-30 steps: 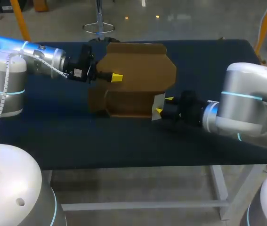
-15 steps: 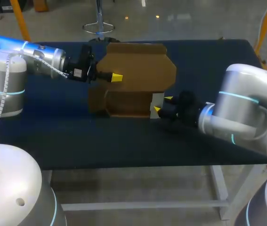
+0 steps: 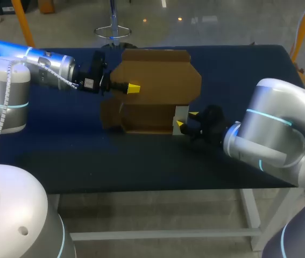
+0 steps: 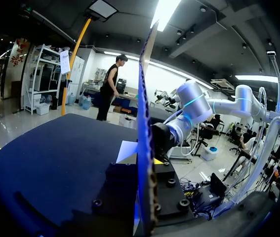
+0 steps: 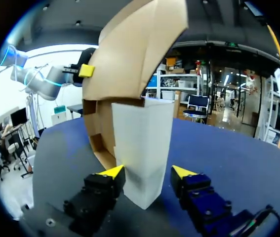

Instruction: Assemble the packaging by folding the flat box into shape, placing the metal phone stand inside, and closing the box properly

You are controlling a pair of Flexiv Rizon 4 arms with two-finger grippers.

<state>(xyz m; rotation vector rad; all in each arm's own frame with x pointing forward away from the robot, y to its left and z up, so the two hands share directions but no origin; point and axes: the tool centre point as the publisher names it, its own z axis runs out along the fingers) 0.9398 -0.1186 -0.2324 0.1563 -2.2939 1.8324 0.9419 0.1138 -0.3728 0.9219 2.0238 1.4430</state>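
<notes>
A brown cardboard box (image 3: 147, 115) lies partly folded in the middle of the dark table, its wide lid flap (image 3: 160, 75) raised. My left gripper (image 3: 132, 87) is shut on that flap's left edge; in the left wrist view the flap (image 4: 142, 113) shows edge-on between its fingers. At the box's right end stands its white upright end flap. My right gripper (image 3: 187, 119) is part open around it. In the right wrist view the white end flap stands between the two yellow fingertips (image 5: 112, 173), close against the box (image 5: 130, 59).
The dark blue table (image 3: 238, 75) has bare cloth on both sides of the box and along the front edge (image 3: 141, 185). My right arm's elbow (image 3: 270, 134) hangs over the right front part.
My right arm's elbow has swung left, toward the box, while its gripper stayed at the white end flap. The left arm and the raised flap have not moved.
</notes>
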